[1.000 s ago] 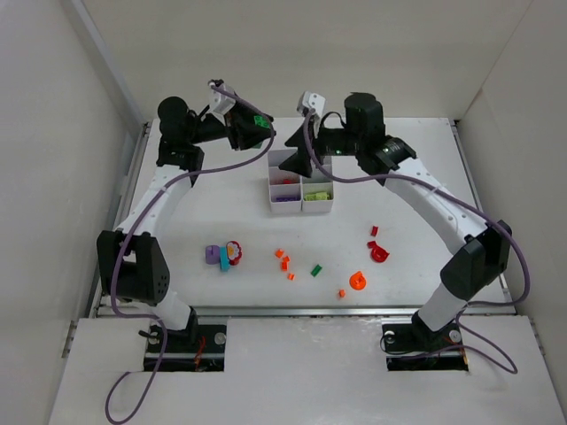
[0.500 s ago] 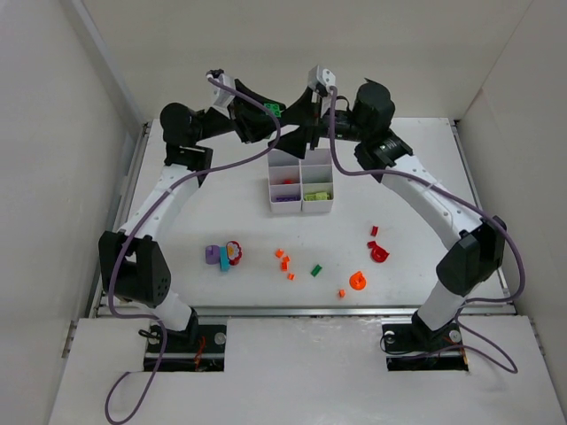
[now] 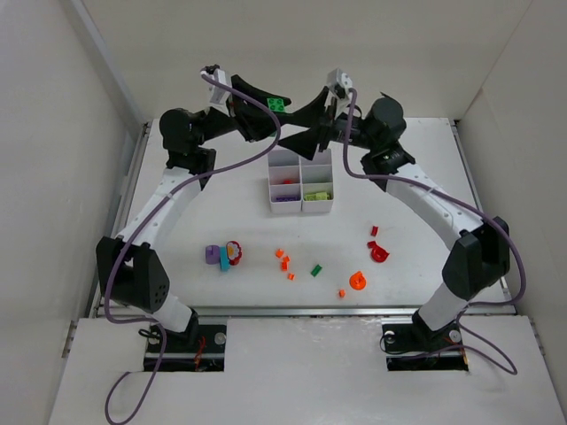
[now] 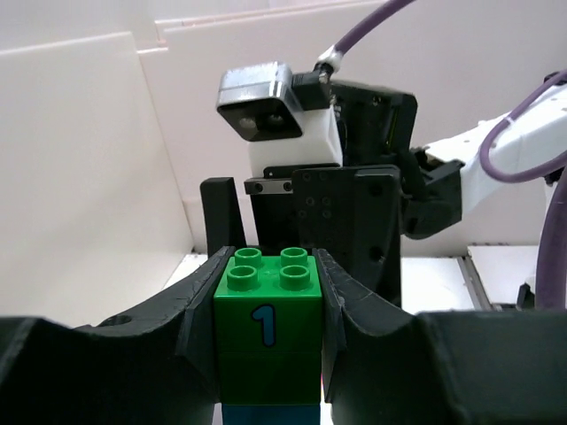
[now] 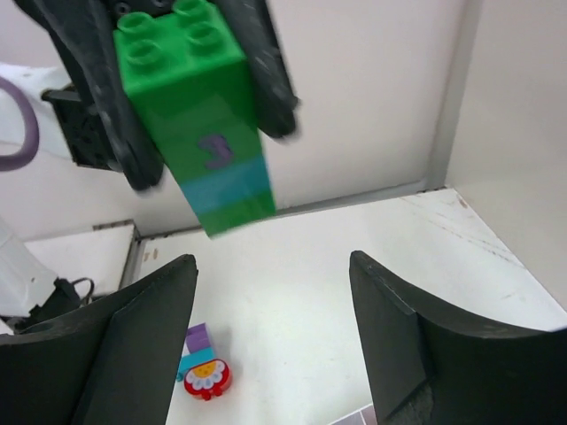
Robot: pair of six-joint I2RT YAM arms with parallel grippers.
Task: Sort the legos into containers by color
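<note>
Holds a green brick [image 5: 182, 84] up in the air with the left gripper [image 3: 268, 106], squeezed tight on two sides so the bumps stick out past the fingertips. Has a teal brick [image 5: 232, 199] stuck in the middle of it (with a number printed on the green side). Points the right gripper [image 3: 303, 127] at that brick from the right, with both fingers [image 5: 133, 345] spread wide and nothing between them. Leaves a gap there: close to the brick, but not touching it. Hangs both grippers over the far part of the table [image 3: 221, 204], above the far end of the white tray [image 3: 270, 190]. Shows purple bits [image 3: 285, 199] in the tray's near left box, red bits [image 3: 285, 184] in the middle left box, and lime green bits [image 3: 317, 195] in a box on the right side. Has more pieces loose on the near part of the table: a purple, teal and red clump [image 3: 223, 255] on the left, small orange bits [image 3: 283, 258] and a dark green one [image 3: 315, 269] in the middle, an orange round piece [image 3: 357, 281] and red pieces [image 3: 379, 252] on the right
</note>
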